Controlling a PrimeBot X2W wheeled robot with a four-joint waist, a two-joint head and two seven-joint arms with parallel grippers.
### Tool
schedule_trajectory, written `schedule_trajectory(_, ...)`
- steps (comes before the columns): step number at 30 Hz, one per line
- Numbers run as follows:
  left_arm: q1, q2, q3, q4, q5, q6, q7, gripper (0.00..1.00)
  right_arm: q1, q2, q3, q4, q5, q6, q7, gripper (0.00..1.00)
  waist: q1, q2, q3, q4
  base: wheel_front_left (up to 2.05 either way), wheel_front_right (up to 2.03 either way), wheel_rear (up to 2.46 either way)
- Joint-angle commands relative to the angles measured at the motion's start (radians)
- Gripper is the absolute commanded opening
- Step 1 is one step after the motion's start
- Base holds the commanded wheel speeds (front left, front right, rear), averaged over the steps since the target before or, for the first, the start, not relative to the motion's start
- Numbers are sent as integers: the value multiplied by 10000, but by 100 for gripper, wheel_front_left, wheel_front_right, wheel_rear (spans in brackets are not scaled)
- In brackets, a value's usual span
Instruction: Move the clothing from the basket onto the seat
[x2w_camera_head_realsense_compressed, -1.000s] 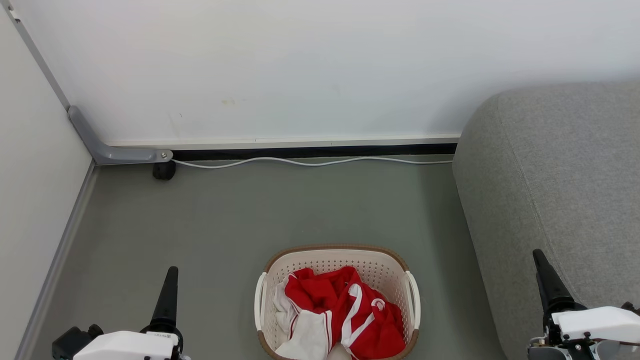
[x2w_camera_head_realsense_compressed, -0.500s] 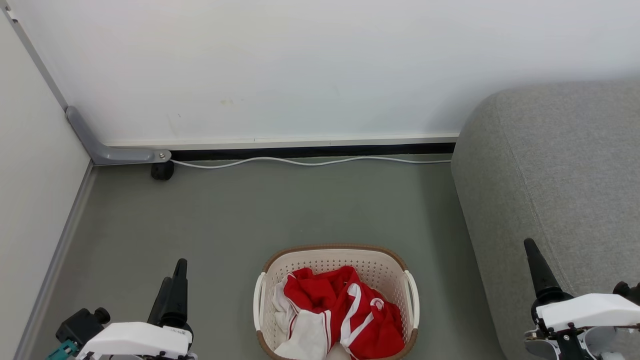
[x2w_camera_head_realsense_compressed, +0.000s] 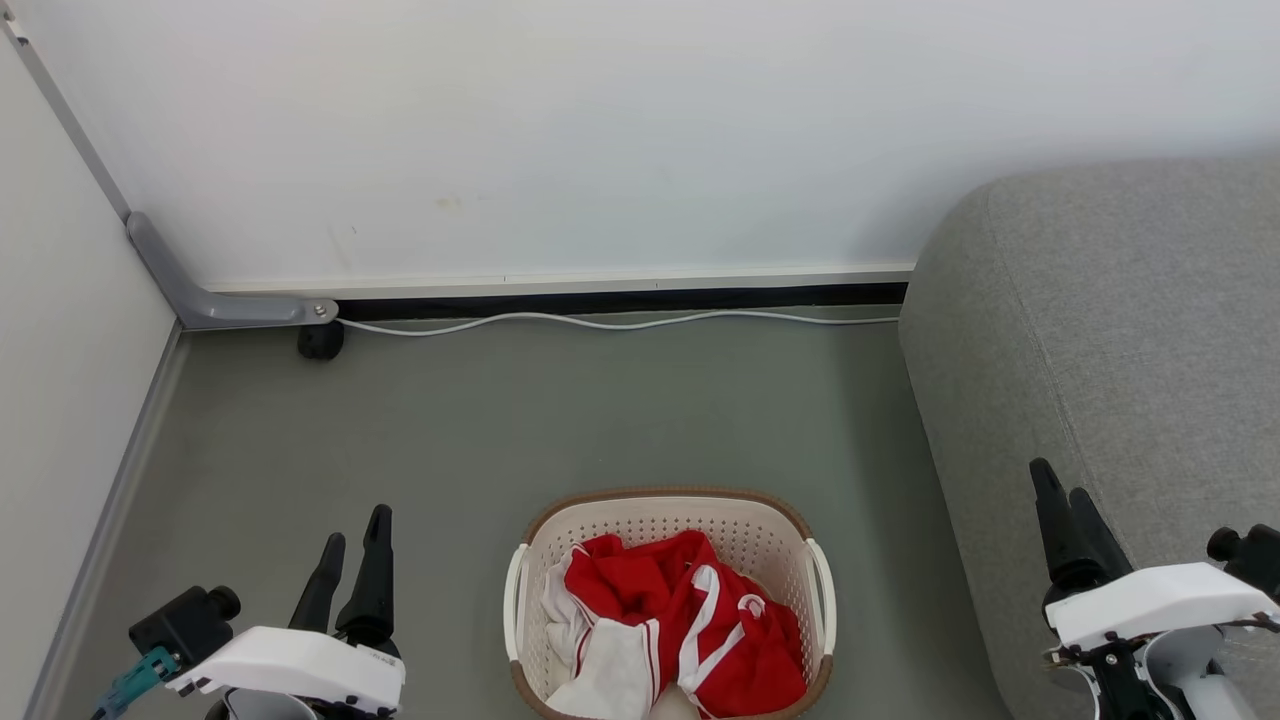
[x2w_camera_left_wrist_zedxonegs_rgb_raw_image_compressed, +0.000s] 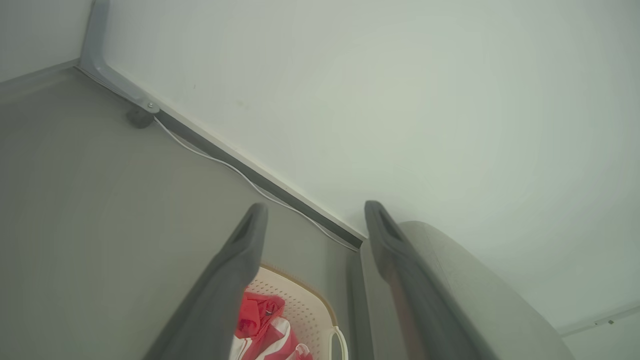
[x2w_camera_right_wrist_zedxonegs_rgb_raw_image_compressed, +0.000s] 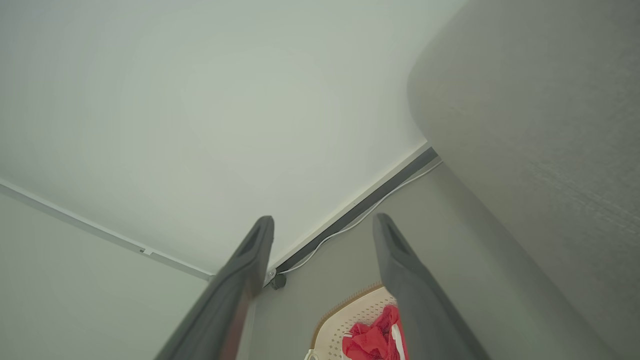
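Lying heaped inside the basket, the clothing is untouched. The left gripper is spread and empty left of the basket; the right gripper is spread and empty right of it, near the seat.

Head view: even, diffuse light is filling the room; the wall is reading bright, near white. The sofa is casting a soft shadow on the floor beside it and on the wall behind. Focus is reading sharp: basket perforations and sofa weave are resolving cleanly.

Wrist views: both are looking dimmer, with a grey-green cast and a hazy softness. The left end effector and right end effector are blurring heavily toward the lens. The wall is fading from a paler centre to greyer edges in both.
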Motion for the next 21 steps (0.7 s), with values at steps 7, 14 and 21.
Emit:
schedule_trajectory(7,-800,163,-22,-43,1199,-50,-308,100,-721,-278,352,-46,-1135,57,-377,100,-1,0,-1,-26,0,0,0)
schedule_trajectory(14,-893,148,-18,34,2190,-55,-515,100,-907,-356,570,71,-2107,60,-582,100,-1,0,-18,-58,0,0,0)
schedule_trajectory(21,-964,156,-99,121,3026,-59,-691,100,-1051,-431,805,184,-2896,62,-759,100,-1,0,-17,-100,0,0,0)
